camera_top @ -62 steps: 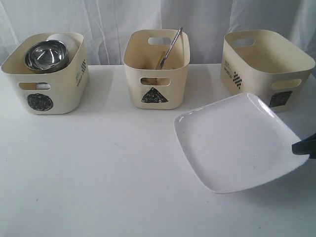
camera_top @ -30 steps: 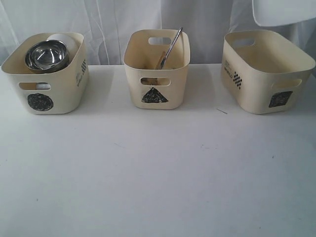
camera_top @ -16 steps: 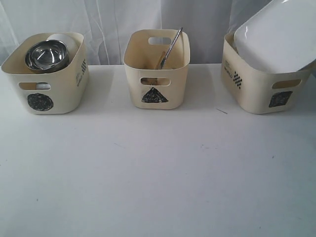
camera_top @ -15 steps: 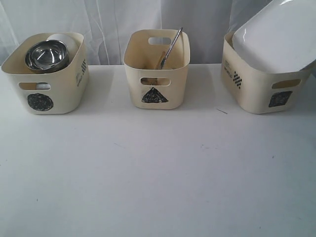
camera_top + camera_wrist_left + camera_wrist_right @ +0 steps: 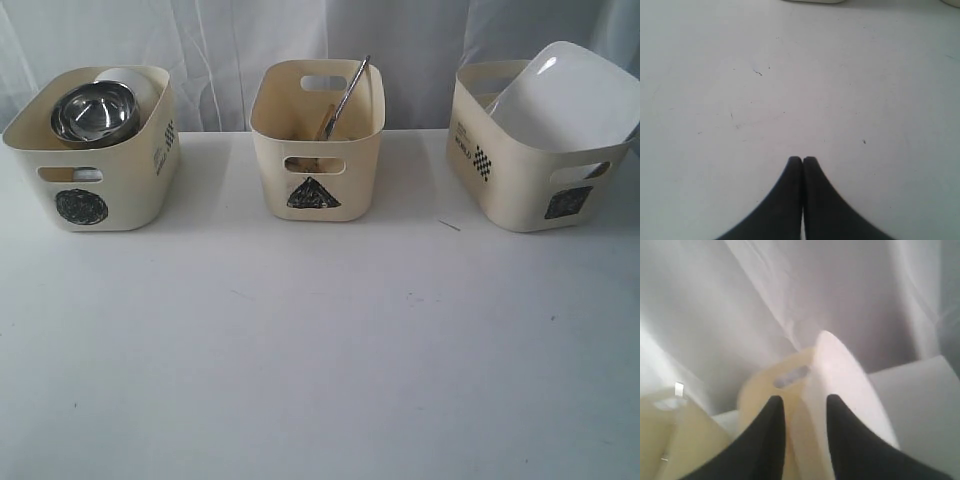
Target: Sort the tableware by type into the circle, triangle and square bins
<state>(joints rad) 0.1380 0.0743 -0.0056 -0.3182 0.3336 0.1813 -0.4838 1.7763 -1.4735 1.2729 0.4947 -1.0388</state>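
The large white plate [image 5: 565, 100] leans tilted inside the square bin [image 5: 510, 185], its upper edge sticking above the rim. In the right wrist view my right gripper [image 5: 802, 399] is open; the plate [image 5: 850, 375] edge and the bin [image 5: 765, 390] wall show between and beyond its fingers. The circle bin [image 5: 110, 190] holds a steel bowl [image 5: 95, 110] with a white vessel [image 5: 125, 78] behind it. A steel utensil [image 5: 347, 95] stands in the triangle bin [image 5: 315, 150]. My left gripper [image 5: 802, 159] is shut and empty over the bare table. Neither gripper shows in the exterior view.
The three cream bins stand in a row along the back of the white table [image 5: 320, 340], in front of a white curtain [image 5: 220, 40]. The triangle bin [image 5: 670, 440] shows beside the square bin in the right wrist view.
The plate has dropped from being held partly inside the square bin to leaning deeper inside it. My right gripper's jaws have parted. The left gripper has not moved.
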